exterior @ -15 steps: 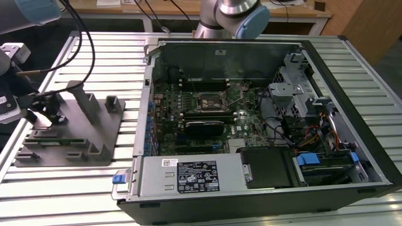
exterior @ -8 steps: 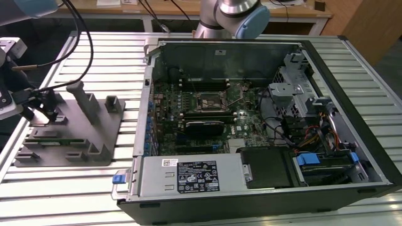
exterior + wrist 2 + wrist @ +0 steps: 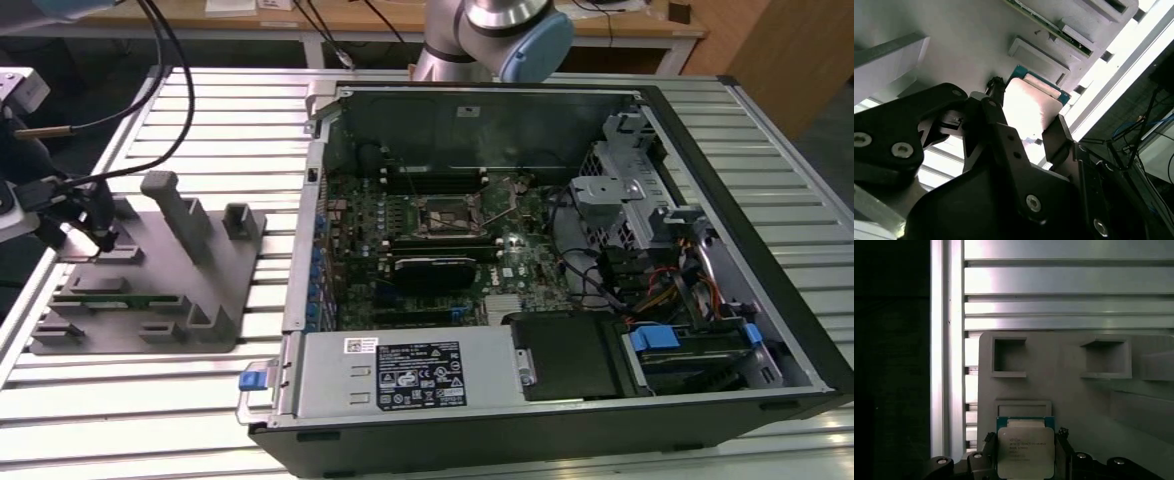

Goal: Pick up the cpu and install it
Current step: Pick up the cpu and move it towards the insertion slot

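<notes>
At the grey fixture tray, the gripper is clamping the cpu squarely between its fingers

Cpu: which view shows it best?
First wrist view: the cpu faces the camera squarely, metal top plain. Second wrist view shows it obliquely, within the end effector. In the exterior view it is too small to tell.

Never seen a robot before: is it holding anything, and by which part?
The chip, pinched at two opposite side edges by the end effector.
</notes>
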`<state>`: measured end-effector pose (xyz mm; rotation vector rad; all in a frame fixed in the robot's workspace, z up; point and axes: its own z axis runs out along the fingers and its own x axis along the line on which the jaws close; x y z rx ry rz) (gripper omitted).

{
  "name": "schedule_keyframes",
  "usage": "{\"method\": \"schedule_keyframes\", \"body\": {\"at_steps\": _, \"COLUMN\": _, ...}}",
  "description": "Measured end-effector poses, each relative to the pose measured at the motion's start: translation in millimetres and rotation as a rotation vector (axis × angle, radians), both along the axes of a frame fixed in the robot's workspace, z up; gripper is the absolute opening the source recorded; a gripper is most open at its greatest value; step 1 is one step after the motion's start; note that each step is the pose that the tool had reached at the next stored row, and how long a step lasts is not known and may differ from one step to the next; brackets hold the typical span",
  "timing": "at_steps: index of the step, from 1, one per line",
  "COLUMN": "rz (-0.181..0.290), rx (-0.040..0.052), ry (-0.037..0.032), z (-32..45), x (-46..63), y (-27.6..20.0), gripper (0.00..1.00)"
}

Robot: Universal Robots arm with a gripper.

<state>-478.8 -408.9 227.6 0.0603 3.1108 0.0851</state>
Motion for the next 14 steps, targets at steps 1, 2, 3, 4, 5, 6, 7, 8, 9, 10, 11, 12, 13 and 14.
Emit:
{"method": "schedule_keyframes", "body": {"at_steps": 1, "rz": 0.0, "rx": 0.0, "ry": 0.0, "z": 1.7, "x": 0.0, "y": 0.0, "gripper": 0.55}}
{"method": "schedule_keyframes", "body": {"at_steps": 2, "rz": 0.0, "rx": -0.0001, "ry": 0.0, "z": 3.4, "x": 0.0, "y": 0.0, "gripper": 0.55}}
{"method": "schedule_keyframes", "body": {"at_steps": 3, "rz": 0.0, "rx": 0.0, "ry": -0.0001, "z": 5.3, "x": 0.0, "y": 0.0, "gripper": 0.55}}
{"method": "schedule_keyframes", "body": {"at_steps": 4, "rz": 0.0, "rx": 0.0, "ry": -0.0002, "z": 7.0, "x": 0.0, "y": 0.0, "gripper": 0.55}}
{"method": "schedule_keyframes", "body": {"at_steps": 5, "rz": 0.0, "rx": 0.0, "ry": -0.0003, "z": 8.9, "x": 0.0, "y": 0.1, "gripper": 0.55}}
{"method": "schedule_keyframes", "body": {"at_steps": 6, "rz": 0.0, "rx": 0.0, "ry": -0.0003, "z": 10.7, "x": 0.0, "y": 0.1, "gripper": 0.55}}
{"method": "schedule_keyframes", "body": {"at_steps": 7, "rz": 0.0, "rx": -0.0001, "ry": -0.0003, "z": 12.6, "x": 0.0, "y": 0.1, "gripper": 0.55}}
{"method": "schedule_keyframes", "body": {"at_steps": 8, "rz": 0.0, "rx": 0.0, "ry": -0.0004, "z": 14.6, "x": 0.0, "y": 0.1, "gripper": 0.55}}
{"method": "schedule_keyframes", "body": {"at_steps": 9, "rz": 0.0, "rx": -0.0001, "ry": -0.0003, "z": 16.6, "x": 0.0, "y": 0.1, "gripper": 0.55}}
{"method": "schedule_keyframes", "body": {"at_steps": 10, "rz": 0.0, "rx": 0.0, "ry": -0.0004, "z": 18.5, "x": 0.0, "y": 0.2, "gripper": 0.55}}
{"method": "schedule_keyframes", "body": {"at_steps": 11, "rz": 0.0, "rx": -0.0001, "ry": -0.0004, "z": 20.4, "x": 0.0, "y": 0.2, "gripper": 0.55}}
{"method": "schedule_keyframes", "body": {"at_steps": 12, "rz": 0.0, "rx": 0.0, "ry": -0.0006, "z": 22.2, "x": 0.0, "y": 0.2, "gripper": 0.55}}
{"method": "schedule_keyframes", "body": {"at_steps": 13, "rz": 0.0, "rx": 0.0, "ry": -0.0007, "z": 23.8, "x": 0.0, "y": 0.2, "gripper": 0.55}}
{"method": "schedule_keyframes", "body": {"at_steps": 14, "rz": 0.0, "rx": 0.0, "ry": -0.0007, "z": 25.5, "x": 0.0, "y": 0.3, "gripper": 0.55}}
